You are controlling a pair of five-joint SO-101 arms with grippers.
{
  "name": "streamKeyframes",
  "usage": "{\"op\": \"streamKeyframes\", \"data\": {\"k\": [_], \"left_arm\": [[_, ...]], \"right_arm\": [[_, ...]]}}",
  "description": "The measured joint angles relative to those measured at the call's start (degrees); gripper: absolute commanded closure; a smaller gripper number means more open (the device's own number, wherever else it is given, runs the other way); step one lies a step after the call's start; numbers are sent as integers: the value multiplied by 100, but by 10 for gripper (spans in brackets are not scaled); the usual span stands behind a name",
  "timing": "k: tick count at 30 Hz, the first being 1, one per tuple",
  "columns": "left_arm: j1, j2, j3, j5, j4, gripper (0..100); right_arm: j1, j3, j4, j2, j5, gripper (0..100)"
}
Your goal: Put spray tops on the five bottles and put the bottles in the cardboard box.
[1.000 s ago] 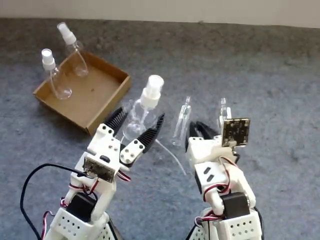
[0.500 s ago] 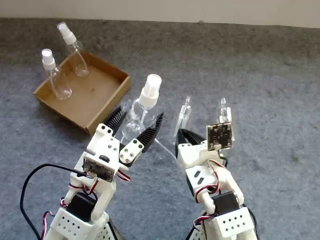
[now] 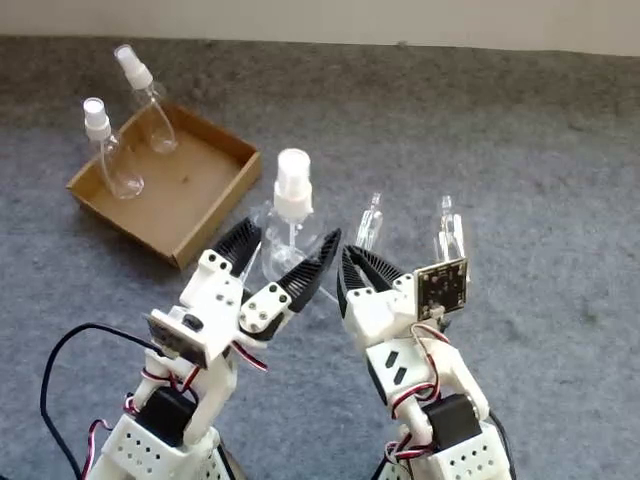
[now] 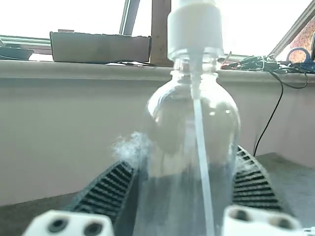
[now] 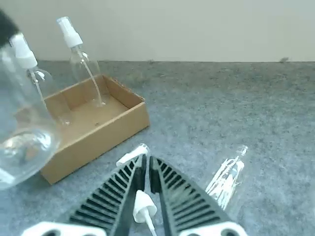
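Grey carpet [image 3: 520, 150], pale wall [image 4: 59, 137], bright windows [image 4: 59, 17], cluttered sill [image 4: 74, 69]

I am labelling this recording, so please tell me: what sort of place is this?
Probably a small lab or workshop: robot arms on a felt-covered table, a windowsill with loose cables.

The two arms stand side by side, the left gripper [image 3: 288, 240] clamped around an upright spray bottle [image 3: 292, 195], the right gripper [image 3: 352, 256] beside it, fingers pinched together and empty.
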Motion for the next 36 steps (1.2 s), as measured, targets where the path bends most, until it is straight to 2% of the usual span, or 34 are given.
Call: {"op": "streamKeyframes", "data": {"k": [4, 10, 13, 19, 25, 36], "left_arm": [[26, 0, 0, 598, -62, 860], [18, 0, 0, 1459, -580, 860], [35, 0, 0, 1521, -633, 860], [97, 0, 0, 1538, -633, 860], [527, 0, 0, 1538, -598, 860], [580, 0, 0, 1538, -88, 860]], "right_arm": [[-53, 0, 0, -26, 316, 993], [-712, 0, 0, -44, 519, 993], [-844, 0, 0, -44, 554, 993], [-897, 0, 0, -44, 1169, 993], [-897, 0, 0, -44, 1266, 993], [-897, 0, 0, -44, 1284, 993]]}}
